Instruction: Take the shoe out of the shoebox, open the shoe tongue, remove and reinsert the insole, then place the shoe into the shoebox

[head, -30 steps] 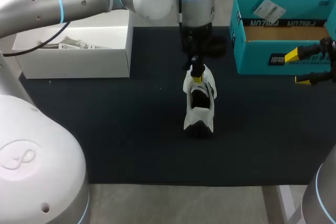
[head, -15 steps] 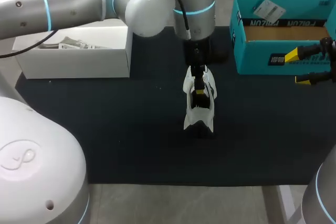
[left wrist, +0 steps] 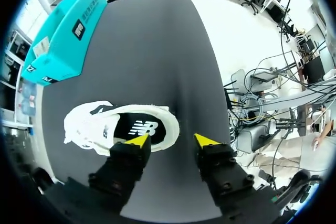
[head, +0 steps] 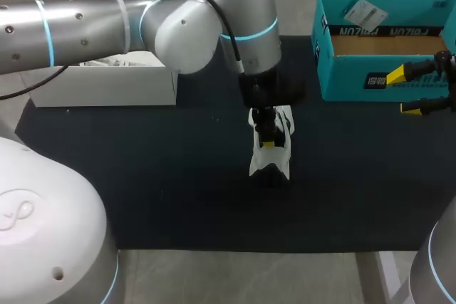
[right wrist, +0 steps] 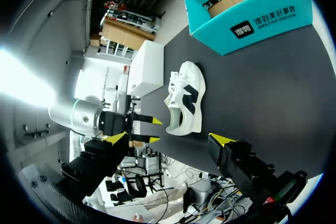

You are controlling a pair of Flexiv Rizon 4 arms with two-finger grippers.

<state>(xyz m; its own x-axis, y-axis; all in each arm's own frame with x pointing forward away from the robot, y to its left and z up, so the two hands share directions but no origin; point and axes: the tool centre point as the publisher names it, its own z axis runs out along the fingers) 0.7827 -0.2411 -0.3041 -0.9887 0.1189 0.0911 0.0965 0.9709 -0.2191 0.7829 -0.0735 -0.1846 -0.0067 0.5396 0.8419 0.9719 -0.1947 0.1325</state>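
Open claw over white shoe on dark surface; one fingertip at heel opening, teal shoebox beyond.

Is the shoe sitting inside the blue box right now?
No, the white shoe rests on the dark mat, out in the open and apart from the teal box.

I am seeing print on the shoebox wall and its white tag, and a logo on the insole.
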